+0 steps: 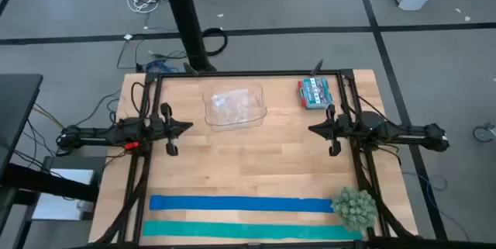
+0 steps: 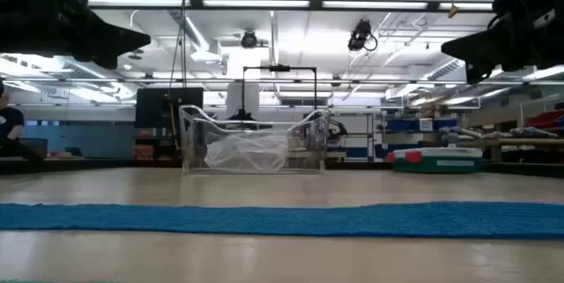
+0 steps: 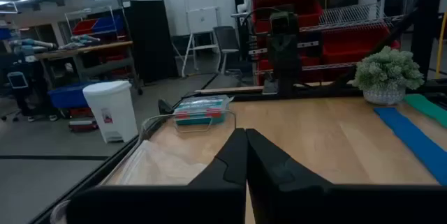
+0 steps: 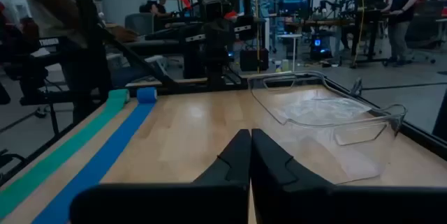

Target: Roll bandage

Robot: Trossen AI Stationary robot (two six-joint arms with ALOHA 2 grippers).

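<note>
Both grippers — left gripper (image 1: 172,129), right gripper (image 1: 328,130) — hover with fingers closed, well apart from the bandage (image 1: 240,203); risk — grabbing the teal strip (image 1: 248,231) just beside it.

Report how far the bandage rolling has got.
Done: almost nothing. The bandage lies flat along the table's near edge beside the teal strip; only its left end looks slightly curled in the right wrist view. In hand: nothing. The left tool and right tool hang shut and empty, well away from the strip. Left: the whole roll.
</note>
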